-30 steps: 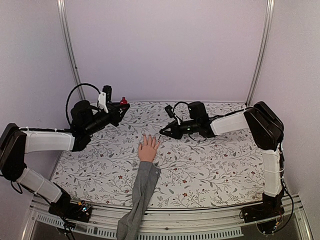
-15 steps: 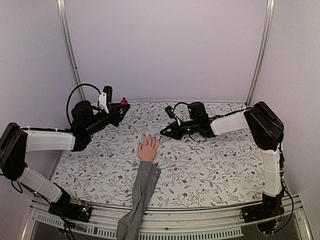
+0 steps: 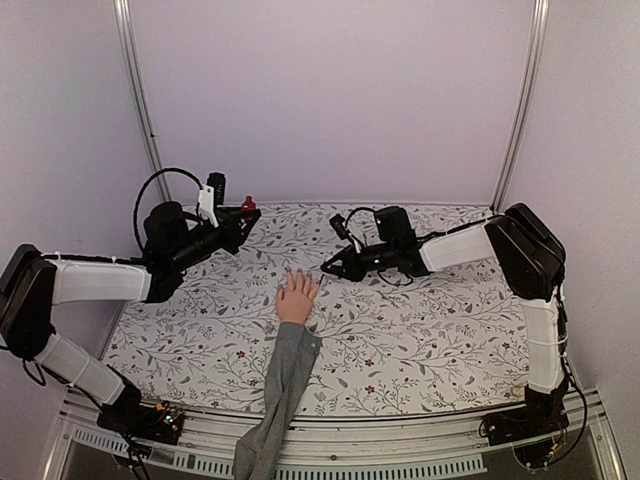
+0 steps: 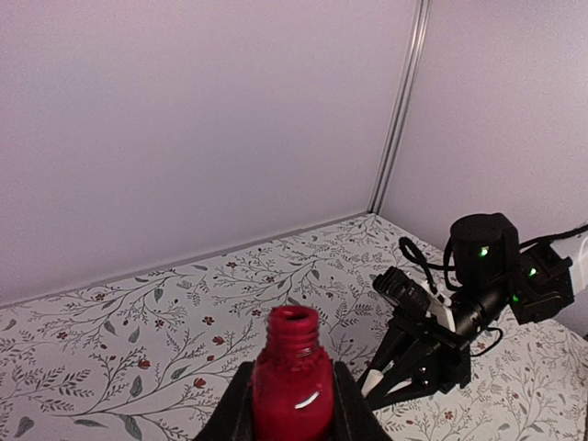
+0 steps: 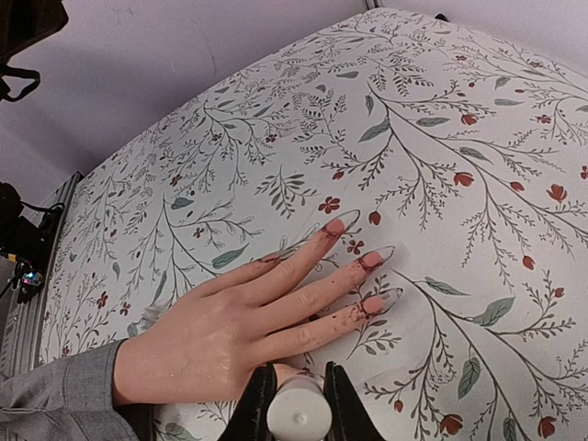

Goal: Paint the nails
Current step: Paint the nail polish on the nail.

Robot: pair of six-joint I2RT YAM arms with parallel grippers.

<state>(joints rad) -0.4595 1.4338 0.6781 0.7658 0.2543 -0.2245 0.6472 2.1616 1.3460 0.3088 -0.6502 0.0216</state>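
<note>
Peach mannequin hand [image 3: 296, 299] lies palm down nr the centre of the floral cloth [image 3: 430, 330], fingers spread & pointing toward the far side. Its grey sleeve [image 3: 283, 385] runs over the near table edge.

Nails [image 5: 371, 304]: at the far end of the hand, resting on the cloth, just left of the right gripper [image 3: 328, 268]. The right wrist view shows three nails w/ a pinkish-red coat. There are red smears on the skin just behind two of them. A fourth fingertip carries a dark red mark. Clear tips extend past the coloured part.

Right gripper: comes in from the right, low over the cloth, jaws closed on a white cap [image 5: 299, 415] whose round top faces the wrist cam. The cap sits at the lower edge of that view, over the edge of the hand. Whatever lies beneath the cap is hidden, so contact w/ the hand cannot be told.

Left gripper [image 3: 240, 216]: raised at the far left of the table, well apart from the hand, jaws clamped on a small red polish bottle [image 4: 292, 386]. The bottle is upright, w/ neck open, threads bare & a glossy highlight on the body. Dark fingers [image 4: 356, 418] press on both sides of it.
</note>
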